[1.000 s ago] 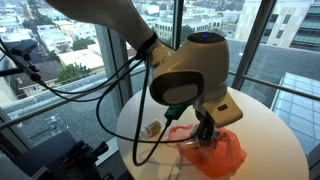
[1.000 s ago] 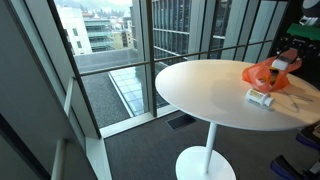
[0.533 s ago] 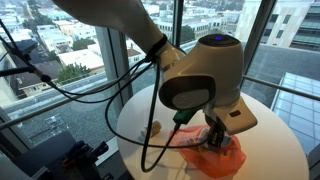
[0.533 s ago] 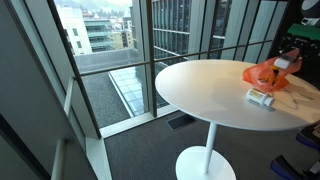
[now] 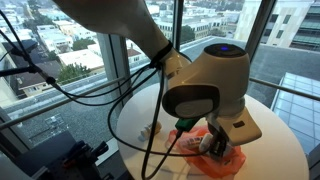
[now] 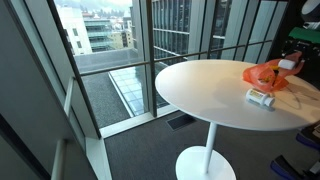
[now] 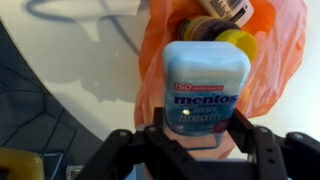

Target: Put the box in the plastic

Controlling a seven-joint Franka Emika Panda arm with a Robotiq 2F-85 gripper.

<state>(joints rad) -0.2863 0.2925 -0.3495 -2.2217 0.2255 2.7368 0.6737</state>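
The hand [image 7: 205, 135] is clenched on the white and blue plastic Mentos box [image 7: 205, 85]. The box hangs just above the crumpled orange plastic bag [image 7: 275, 60], over the bag's near edge rather than its middle.

The main risk, as I judge it, is a bad release. The bag's mouth is not clearly visible and the film looks slack and folded. Letting go here could leave the box lying on top of the plastic, or let it slide off onto the round white table [image 7: 70, 60]. Pressing down could also drag the light bag along the table.

Inside the bag, beyond the box, lie a yellow-capped dark container with a gold label [image 7: 222, 8] and a white container with a barcode. They crowd the space the box needs. A small white cylinder [image 6: 262, 97] lies on the table near the bag, apart from it and out of the way.
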